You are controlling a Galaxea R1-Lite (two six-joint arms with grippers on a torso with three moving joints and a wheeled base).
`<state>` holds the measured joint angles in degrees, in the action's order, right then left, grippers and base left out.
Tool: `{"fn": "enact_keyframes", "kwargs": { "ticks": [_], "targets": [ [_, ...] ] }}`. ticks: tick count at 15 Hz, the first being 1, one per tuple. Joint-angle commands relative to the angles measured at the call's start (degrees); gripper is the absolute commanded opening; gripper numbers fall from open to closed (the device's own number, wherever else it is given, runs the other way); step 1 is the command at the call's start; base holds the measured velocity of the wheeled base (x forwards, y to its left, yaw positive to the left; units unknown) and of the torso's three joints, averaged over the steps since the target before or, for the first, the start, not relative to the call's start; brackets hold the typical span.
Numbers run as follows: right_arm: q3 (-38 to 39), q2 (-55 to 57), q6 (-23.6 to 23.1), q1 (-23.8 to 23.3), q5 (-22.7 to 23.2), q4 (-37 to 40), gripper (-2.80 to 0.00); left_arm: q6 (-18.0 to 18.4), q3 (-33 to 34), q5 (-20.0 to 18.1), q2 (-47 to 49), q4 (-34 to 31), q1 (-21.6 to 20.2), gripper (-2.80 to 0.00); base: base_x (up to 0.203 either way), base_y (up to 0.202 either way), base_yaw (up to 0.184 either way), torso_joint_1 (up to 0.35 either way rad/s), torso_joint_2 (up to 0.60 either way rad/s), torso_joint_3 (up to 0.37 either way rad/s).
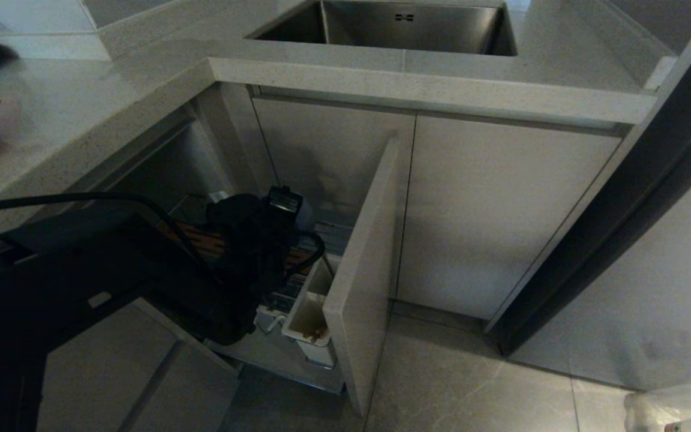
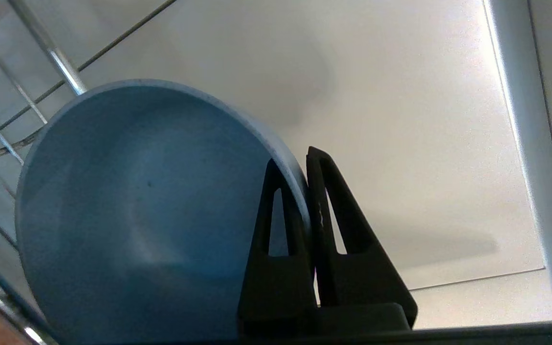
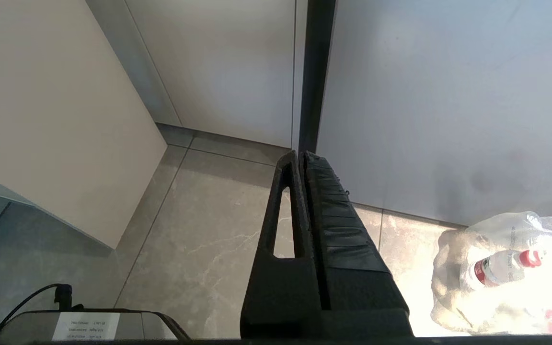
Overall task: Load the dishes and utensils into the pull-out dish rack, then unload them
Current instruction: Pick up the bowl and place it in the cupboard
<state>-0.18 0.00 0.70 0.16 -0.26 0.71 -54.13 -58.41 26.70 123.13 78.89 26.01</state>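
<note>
Left gripper down inside the pull-out dish rack, fingers pinching the rim of the bowl. Best kept pinched firmly and guided slowly, bowl held on edge, clear of the rack wires and the beige door front. Bowl wide, matte blue-grey, smooth inside, tilted against the wires. Right gripper parked over the floor, fingers pressed together.

One blue-grey bowl shows, and one pull-out dish rack holding one white utensil cup. There are two pincers: the left pincer and the right pincer. The bench has one sink, and one plastic bag lies on the floor with one red-capped bottle inside.
</note>
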Motion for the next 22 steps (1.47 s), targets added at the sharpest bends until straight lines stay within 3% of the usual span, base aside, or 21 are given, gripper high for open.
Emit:
{"fn": "enact_keyframes", "kwargs": {
  "ticks": [1,4,5,6,18,22],
  "targets": [
    [0.0,0.1,0.0,0.0,0.0,0.0,-2.80,-0.2,0.4,0.2,0.5,0.5,0.1,-2.80,0.000,0.000,0.000,0.000,0.00,0.000],
    [0.0,0.1,-0.1,0.0,0.0,0.0,-2.80,0.1,0.4,0.3,0.4,0.3,0.1,-2.80,0.000,0.000,0.000,0.000,0.00,0.000],
    [0.0,0.1,-0.1,0.0,0.0,0.0,-2.80,0.2,0.4,0.3,0.3,0.2,0.1,-2.42,0.000,0.000,0.000,0.000,0.00,0.000],
    [0.0,0.1,0.0,0.0,0.0,0.0,-2.80,0.3,0.6,0.2,0.1,0.1,0.1,0.00,0.000,0.000,0.000,0.000,0.00,0.000],
    [0.0,0.0,0.0,0.0,0.0,0.0,-2.80,1.1,9.0,-0.7,-9.8,-0.1,1.0,0.00,0.000,0.000,0.000,0.000,0.00,0.000],
    [0.0,0.0,0.0,0.0,0.0,0.0,-2.80,2.9,10.6,-0.7,-13.7,-0.2,1.9,0.00,0.000,0.000,0.000,0.000,0.00,0.000]
  ]
}}
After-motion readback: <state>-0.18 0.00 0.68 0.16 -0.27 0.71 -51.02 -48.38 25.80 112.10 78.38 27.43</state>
